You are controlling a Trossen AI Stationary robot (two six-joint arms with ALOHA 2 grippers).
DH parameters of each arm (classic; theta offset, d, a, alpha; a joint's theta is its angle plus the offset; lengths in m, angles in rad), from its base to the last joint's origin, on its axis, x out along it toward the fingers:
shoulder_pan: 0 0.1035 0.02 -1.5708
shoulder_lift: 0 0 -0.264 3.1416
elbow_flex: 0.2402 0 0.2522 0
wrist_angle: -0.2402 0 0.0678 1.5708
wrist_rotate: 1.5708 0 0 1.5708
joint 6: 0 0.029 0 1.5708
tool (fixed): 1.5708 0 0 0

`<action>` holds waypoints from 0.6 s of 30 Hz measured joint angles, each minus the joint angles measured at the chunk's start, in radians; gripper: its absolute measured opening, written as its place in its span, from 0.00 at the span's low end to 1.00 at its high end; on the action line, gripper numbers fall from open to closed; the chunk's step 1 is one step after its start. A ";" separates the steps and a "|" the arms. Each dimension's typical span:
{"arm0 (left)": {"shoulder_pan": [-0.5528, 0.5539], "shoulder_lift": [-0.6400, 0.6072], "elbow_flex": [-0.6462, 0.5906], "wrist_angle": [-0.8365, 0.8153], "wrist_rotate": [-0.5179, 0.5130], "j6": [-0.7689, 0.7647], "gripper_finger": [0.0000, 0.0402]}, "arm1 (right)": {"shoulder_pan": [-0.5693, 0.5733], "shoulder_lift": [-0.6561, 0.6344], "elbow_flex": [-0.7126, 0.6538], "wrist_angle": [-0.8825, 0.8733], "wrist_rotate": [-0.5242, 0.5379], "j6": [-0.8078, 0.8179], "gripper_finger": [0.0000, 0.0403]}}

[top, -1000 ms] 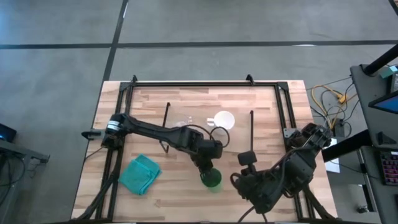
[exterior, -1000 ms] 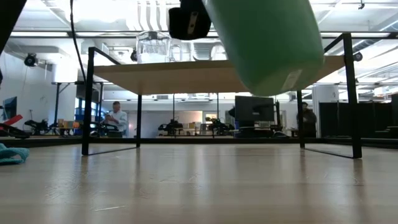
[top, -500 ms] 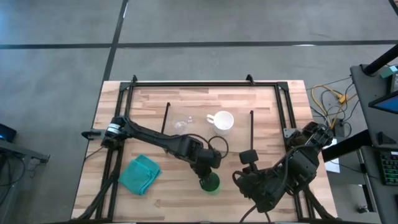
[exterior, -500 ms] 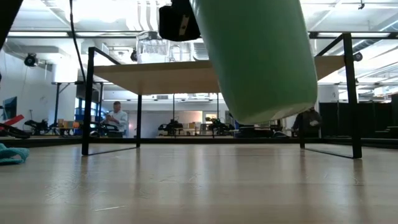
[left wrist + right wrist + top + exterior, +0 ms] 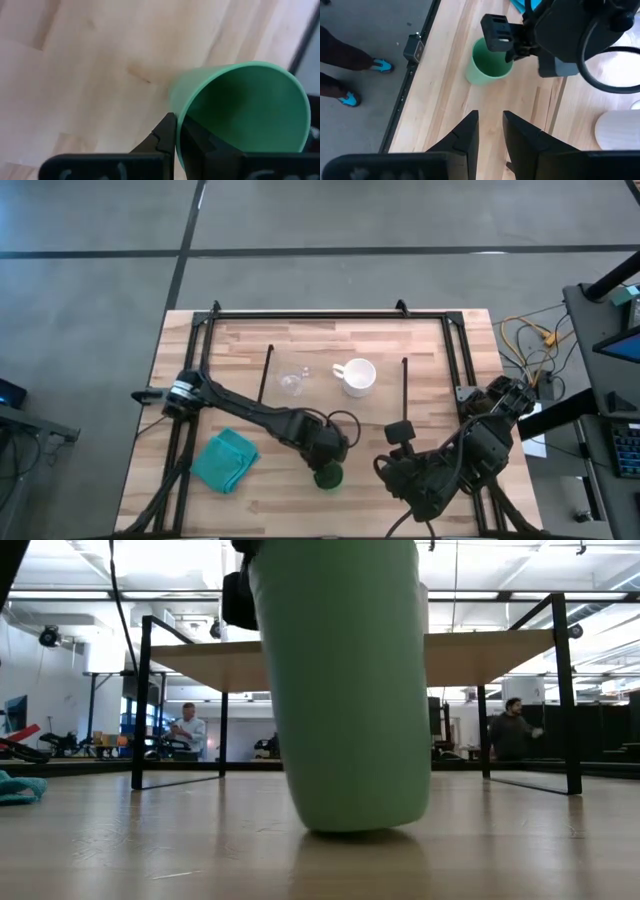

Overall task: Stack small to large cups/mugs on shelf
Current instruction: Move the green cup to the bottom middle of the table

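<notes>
Near table's front edge, our left gripper (image 5: 327, 463) pinches rim of tall green plastic cup (image 5: 328, 477), 1 finger inside, 1 outside. Cup hangs slightly tilted, base just above light wooden tabletop (image 5: 420, 350), judging by low view; rim grip leaves base free for setting down. Our right gripper (image 5: 489, 131) waits beside, fingers slightly parted, holding nothing. White handled ceramic mug (image 5: 357, 375) and small clear glass cup (image 5: 291, 382) sit on low light-wood shelf (image 5: 480, 652), well apart from green cup.
</notes>
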 joint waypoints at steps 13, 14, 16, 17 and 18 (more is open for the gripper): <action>0.002 -0.003 -0.021 0.005 0.035 0.025 0.02 | 0.000 0.000 0.000 0.000 0.000 -0.042 0.20; 0.002 -0.002 -0.026 0.010 0.037 0.024 0.04 | 0.000 0.000 0.000 0.000 0.000 -0.044 0.20; 0.002 -0.001 -0.034 0.045 0.038 0.024 0.08 | 0.000 0.000 0.000 0.000 0.000 -0.050 0.20; 0.002 -0.001 -0.034 0.063 0.038 0.023 0.10 | 0.000 0.000 0.000 0.000 0.000 -0.051 0.20; 0.002 -0.001 -0.034 0.078 0.038 0.023 0.11 | 0.000 0.000 0.000 0.000 0.000 -0.051 0.20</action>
